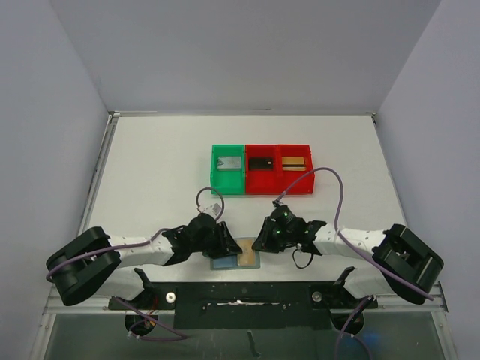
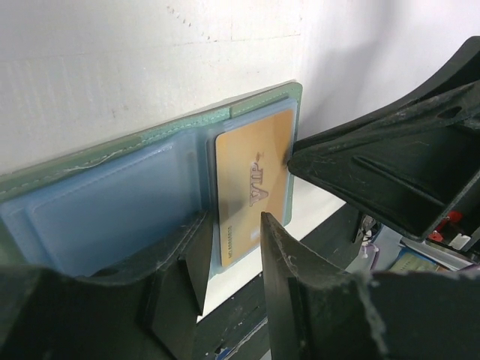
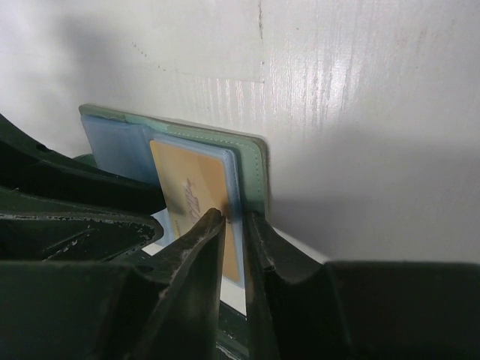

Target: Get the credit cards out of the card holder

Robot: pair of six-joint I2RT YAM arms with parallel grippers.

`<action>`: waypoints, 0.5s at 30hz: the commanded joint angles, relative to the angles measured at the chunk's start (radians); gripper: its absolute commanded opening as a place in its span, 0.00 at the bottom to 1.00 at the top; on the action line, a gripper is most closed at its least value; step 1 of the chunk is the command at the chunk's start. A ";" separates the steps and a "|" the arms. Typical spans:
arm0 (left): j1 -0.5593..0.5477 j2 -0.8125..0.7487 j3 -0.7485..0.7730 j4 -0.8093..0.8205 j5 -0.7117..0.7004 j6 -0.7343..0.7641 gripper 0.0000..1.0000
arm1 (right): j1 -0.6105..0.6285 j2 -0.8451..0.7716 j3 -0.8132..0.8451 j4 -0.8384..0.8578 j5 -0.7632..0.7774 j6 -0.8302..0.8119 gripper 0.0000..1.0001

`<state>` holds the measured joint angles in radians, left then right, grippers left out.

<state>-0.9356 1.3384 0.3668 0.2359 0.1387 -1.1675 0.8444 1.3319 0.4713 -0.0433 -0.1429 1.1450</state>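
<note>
Pinching, apparently, one edge of the card holder (image 3: 255,161): right tool (image 3: 232,216).

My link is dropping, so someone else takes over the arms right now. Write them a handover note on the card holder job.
Left gripper: jaws part open, tips over the middle of the card holder, straddling the end of the gold card. No grip visible.
Right gripper: jaws almost together, tips down at the card's other edge. Whether it pinches anything is unclear.
Things: the holder lies open on the table between the arms, with the gold card in its right-hand pocket.
Done: the holder is open.
Left: no card is out yet, so draw this one out. No other cards are visible in the holder.
</note>
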 commanded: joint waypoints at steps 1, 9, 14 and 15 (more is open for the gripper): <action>-0.008 -0.025 -0.011 -0.001 -0.033 0.009 0.31 | 0.010 -0.044 0.003 0.008 -0.007 0.002 0.19; -0.008 -0.036 -0.025 0.004 -0.039 -0.001 0.28 | 0.032 -0.117 0.029 -0.050 0.052 0.004 0.22; -0.008 -0.012 -0.022 0.025 -0.023 -0.002 0.28 | 0.044 -0.049 0.020 0.024 0.012 0.016 0.20; -0.008 -0.007 -0.020 0.029 -0.021 -0.002 0.28 | 0.044 -0.024 0.020 0.028 0.010 0.018 0.19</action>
<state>-0.9394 1.3190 0.3481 0.2367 0.1238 -1.1713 0.8757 1.2472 0.4709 -0.0891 -0.1200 1.1465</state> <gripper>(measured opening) 0.282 0.210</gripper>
